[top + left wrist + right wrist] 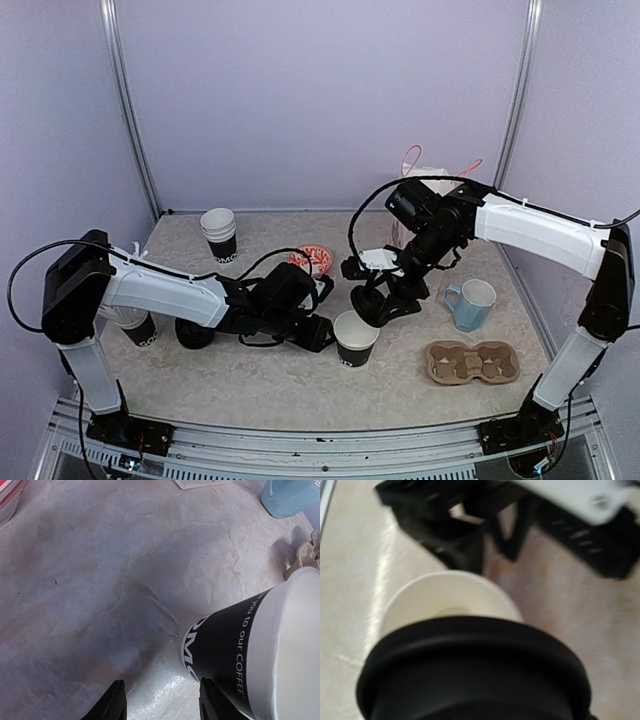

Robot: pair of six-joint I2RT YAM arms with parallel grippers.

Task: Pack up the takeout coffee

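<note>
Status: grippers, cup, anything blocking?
Right gripper holding black lid just above open cup. Left gripper open beside cup, not gripping. Nothing between lid and cup.

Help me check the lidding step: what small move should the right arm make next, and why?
Probably ease the black lid forward over the open paper cup and down. The right gripper holds the lid just above the cup's rim, not yet centred, and the left gripper stands open beside the cup.
</note>
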